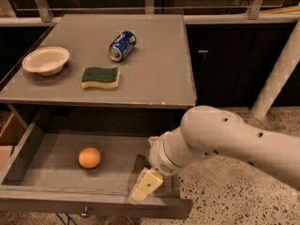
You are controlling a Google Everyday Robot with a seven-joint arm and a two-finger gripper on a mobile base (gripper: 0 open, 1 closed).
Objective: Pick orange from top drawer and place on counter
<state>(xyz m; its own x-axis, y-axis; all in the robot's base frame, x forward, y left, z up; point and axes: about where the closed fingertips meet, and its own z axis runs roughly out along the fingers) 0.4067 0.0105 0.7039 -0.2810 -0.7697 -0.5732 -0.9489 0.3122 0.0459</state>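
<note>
We find the orange on the floor of the open drawer, under the front edge of the table and toward its left corner as the camera looks. The gripper hangs over the drawer's front wall nearer the right corner, clear of the fruit. It is wide open and grasps nothing. So the reach runs sideways along the front edge, toward the left corner and a little deeper into the drawer. Being round, the orange has no long axis, so we judge any approach angle would serve.

Its skin looks smooth and matte, and we expect it to roll if nudged on the flat grey floor. The drawer walls are low. The tabletop is flat matte grey and carries a shallow white bowl by the left edge, a green-and-yellow sponge and a blue can lying on its side.
</note>
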